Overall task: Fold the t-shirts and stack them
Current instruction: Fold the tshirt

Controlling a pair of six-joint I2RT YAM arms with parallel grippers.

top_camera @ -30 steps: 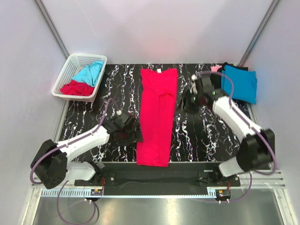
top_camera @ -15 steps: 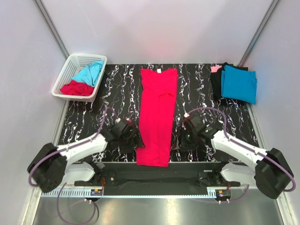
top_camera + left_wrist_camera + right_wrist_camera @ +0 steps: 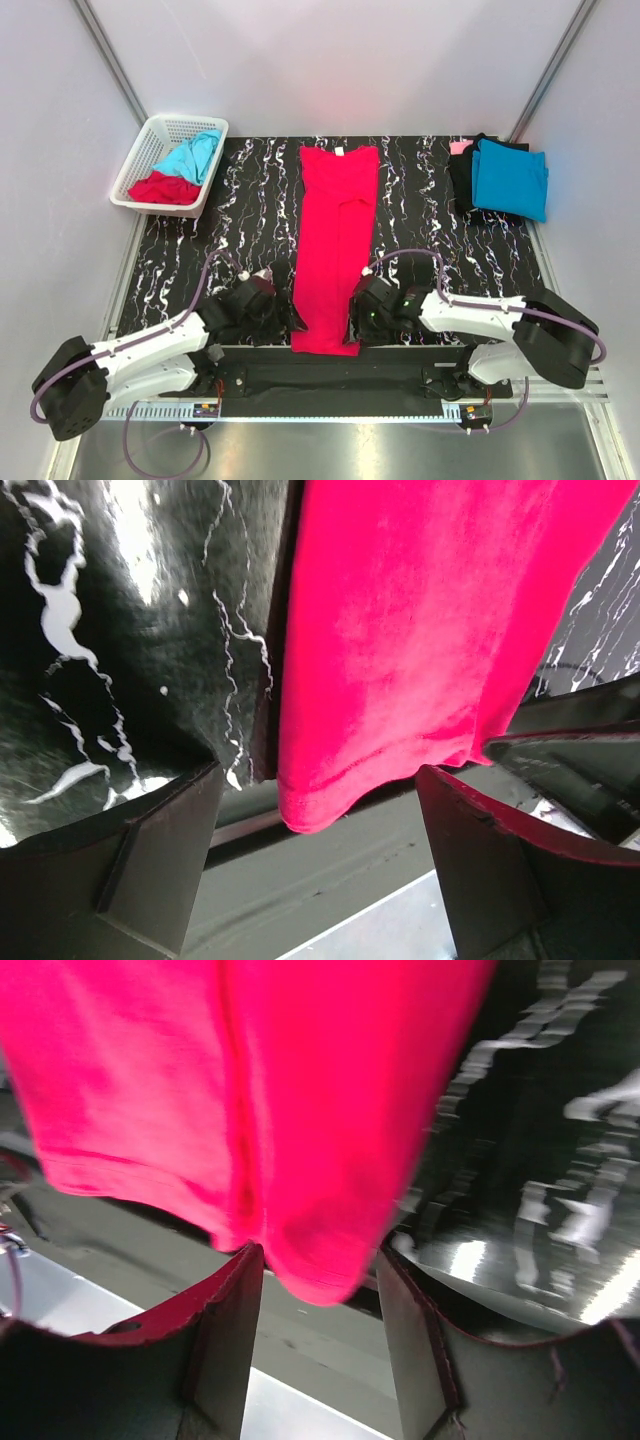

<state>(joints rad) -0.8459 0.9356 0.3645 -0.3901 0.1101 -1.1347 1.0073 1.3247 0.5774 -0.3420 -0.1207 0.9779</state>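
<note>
Presently, the long red shirt [image 3: 336, 240] lies flat down the middle of the table [image 3: 200, 250], folded into a narrow strip running from the far edge to the near edge. Its hem slightly overhangs the near edge.

Left gripper [image 3: 278, 312]: low at the near-left corner of the strip. In the left wrist view, the left gripper [image 3: 320, 810] has its jaws spread wide, and the hem of the long red shirt [image 3: 420, 630] hangs in the gap between them. Released; nothing grasped.

Right gripper [image 3: 362, 315]: low at the near-right corner of the strip. In the right wrist view, the right gripper [image 3: 320, 1265] also stands parted, with the corner of the long red shirt [image 3: 250, 1080] dipping between the fingers. One finger [image 3: 225, 1330] sits just beside the cloth, and I cannot tell whether they touch. No clamp is seen.

Basket [image 3: 140, 160]: at the far-left corner, holding a crumpled turquoise shirt [image 3: 192, 155] and a crumpled red shirt [image 3: 163, 188].

Far-right corner: a folded turquoise shirt [image 3: 510, 178] lies on a black shirt [image 3: 462, 180], with a pink shirt [image 3: 459, 147] showing at the far edge of the pile. The pile is well apart from both grippers.
</note>
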